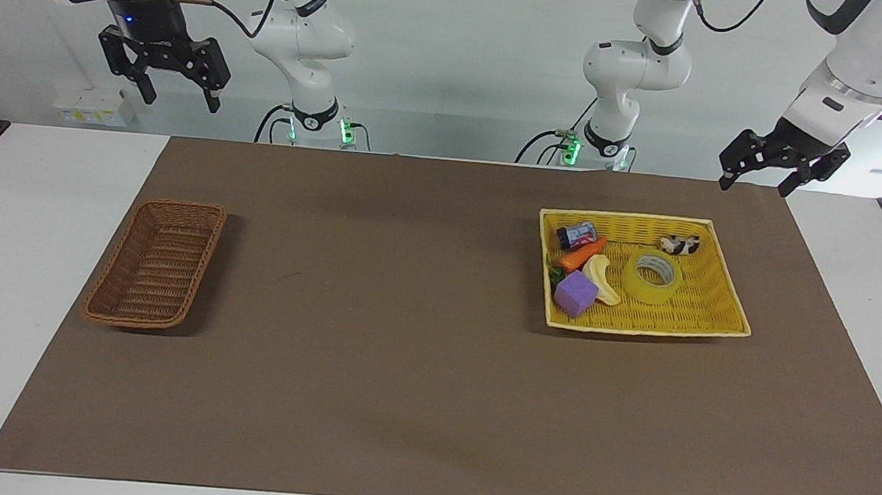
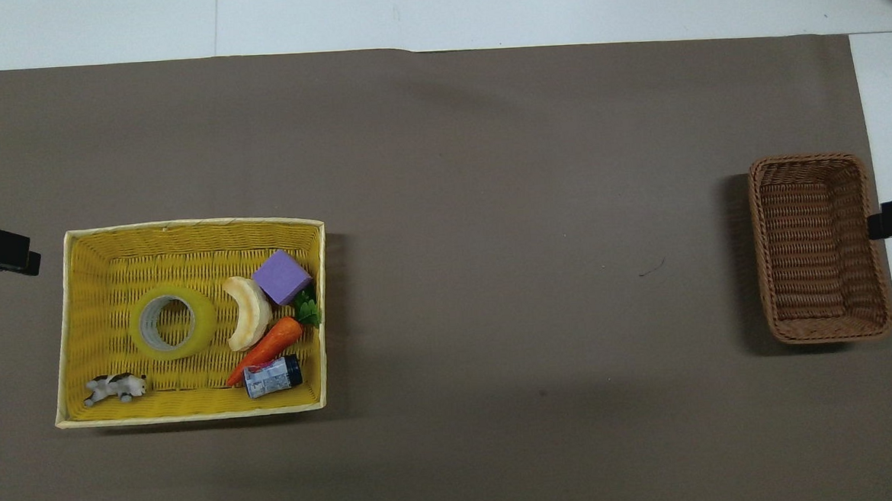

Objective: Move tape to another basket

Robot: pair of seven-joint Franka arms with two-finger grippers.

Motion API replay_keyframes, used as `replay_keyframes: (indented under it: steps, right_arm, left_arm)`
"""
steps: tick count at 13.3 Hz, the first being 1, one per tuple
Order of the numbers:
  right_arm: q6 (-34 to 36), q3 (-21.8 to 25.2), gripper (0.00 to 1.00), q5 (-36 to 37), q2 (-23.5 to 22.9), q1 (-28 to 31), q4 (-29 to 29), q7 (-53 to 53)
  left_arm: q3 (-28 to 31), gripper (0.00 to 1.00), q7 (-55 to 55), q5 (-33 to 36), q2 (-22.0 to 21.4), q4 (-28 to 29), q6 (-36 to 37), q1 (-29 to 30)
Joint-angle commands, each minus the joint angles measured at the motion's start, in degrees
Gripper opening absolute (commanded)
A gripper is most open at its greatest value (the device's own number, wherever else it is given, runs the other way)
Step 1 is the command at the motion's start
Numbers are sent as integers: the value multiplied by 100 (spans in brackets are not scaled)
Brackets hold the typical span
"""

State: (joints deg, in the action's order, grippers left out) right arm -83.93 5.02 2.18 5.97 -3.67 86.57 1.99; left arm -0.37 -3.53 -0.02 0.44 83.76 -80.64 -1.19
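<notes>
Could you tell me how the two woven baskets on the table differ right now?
The brown basket is narrow, deep-sided and empty; the yellow basket is wider, flatter and holds the tape among small toys. The brown one sits at the right arm's end, the yellow at the left arm's. Both are woven.

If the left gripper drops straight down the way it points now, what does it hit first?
Probably the yellow tray or the tape in it. The left gripper hangs open high above the yellow tray; depth is uncertain.
</notes>
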Motion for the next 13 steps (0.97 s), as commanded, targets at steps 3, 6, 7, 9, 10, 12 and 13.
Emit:
replay_keyframes:
  steps: [3,6,7,9,10,12,13]
  right_arm:
    - [79,-10,100,-104,-8,51,-61,-137]
    - [88,-1,100,-104,-8,51,-53,-137]
    - [79,-1,100,-95,-8,51,-53,-137]
    - [79,-1,100,-104,-8,51,-53,-137]
    - [79,-1,100,-104,-8,51,-53,-137]
    - [79,-1,100,-95,-8,51,-53,-137]
    - [79,-1,100,-104,-8,51,-61,-137]
  left_arm:
    - [11,100,37,125,0,-88,84,4]
    - [11,100,37,116,0,-88,84,-4]
    - [11,100,37,116,0,-88,84,-4]
    - [11,100,46,116,0,-88,84,4]
    - [11,100,37,116,0,-88,84,4]
    - [11,100,46,116,0,-88,84,4]
    - [11,100,37,116,0,-88,84,4]
